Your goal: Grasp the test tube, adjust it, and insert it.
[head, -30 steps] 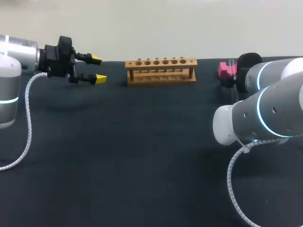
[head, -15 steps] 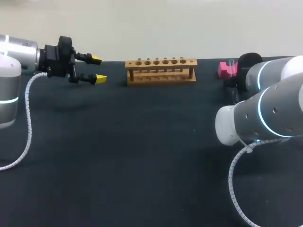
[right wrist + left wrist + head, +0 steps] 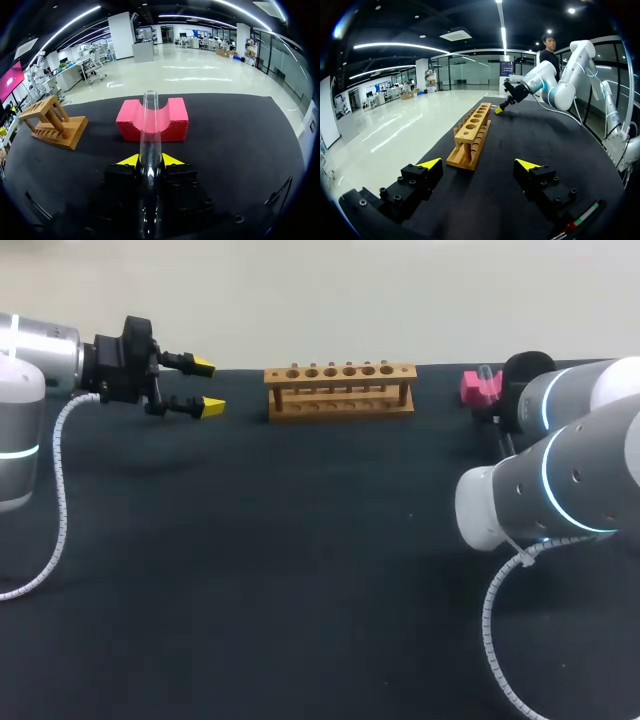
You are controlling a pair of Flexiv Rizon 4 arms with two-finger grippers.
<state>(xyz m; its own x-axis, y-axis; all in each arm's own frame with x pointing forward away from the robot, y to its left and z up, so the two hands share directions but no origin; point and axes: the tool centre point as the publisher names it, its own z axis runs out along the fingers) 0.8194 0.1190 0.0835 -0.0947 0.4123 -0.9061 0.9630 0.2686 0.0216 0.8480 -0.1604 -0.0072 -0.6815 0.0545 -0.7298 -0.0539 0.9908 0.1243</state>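
A clear glass test tube [image 3: 149, 120] lies between the yellow tips of my right gripper [image 3: 150, 161], which is shut on it. The tube points ahead over the groove of a pink foam block [image 3: 174, 120]. In the head view the block [image 3: 474, 388] sits at the back right, and my right arm hides its own gripper there. The wooden tube rack [image 3: 340, 388] stands at the back middle with its holes empty. My left gripper [image 3: 205, 386] hovers open to the left of the rack with nothing in it. Ahead of its fingers in the left wrist view is the rack [image 3: 472, 135].
The dark table [image 3: 280, 560] stretches bare between the rack and the front edge. My right arm's white elbow [image 3: 490, 505] hangs over the right side of the table. In the right wrist view the rack [image 3: 52, 122] stands off to the side of the pink block.
My right gripper's fingers have closed in on the test tube at the pink block, and the right arm has shifted slightly. The left arm has not moved.
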